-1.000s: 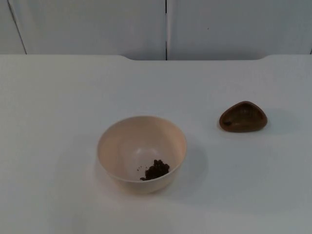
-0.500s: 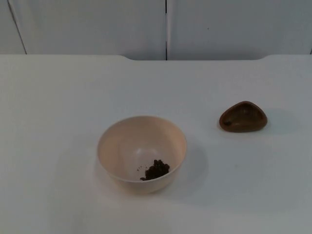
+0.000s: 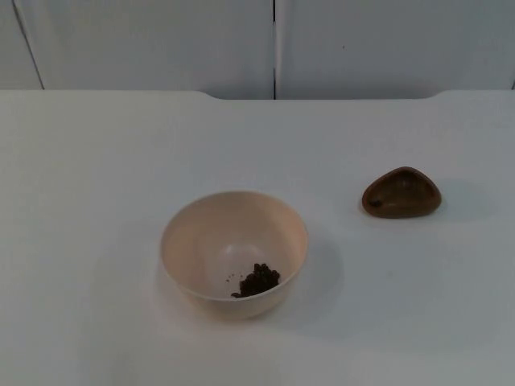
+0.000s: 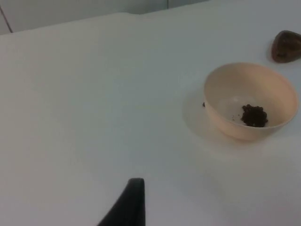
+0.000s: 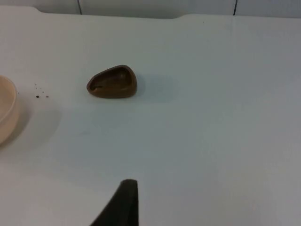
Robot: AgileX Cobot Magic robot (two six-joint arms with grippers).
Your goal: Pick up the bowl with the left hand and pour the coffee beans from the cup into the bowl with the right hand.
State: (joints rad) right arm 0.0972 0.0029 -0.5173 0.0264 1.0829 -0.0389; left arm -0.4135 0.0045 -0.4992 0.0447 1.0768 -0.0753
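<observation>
A cream bowl stands upright on the white table, left of centre in the top view, with a small heap of coffee beans inside. The brown wooden cup rests on the table to its right, apart from it, and looks empty. From the left wrist view the bowl, its beans and the cup lie well ahead of my left gripper. My right gripper hangs back from the cup and the bowl's rim. Neither gripper holds anything.
A few dark bean crumbs lie on the table between bowl and cup. The grey partition wall closes the far edge of the table.
</observation>
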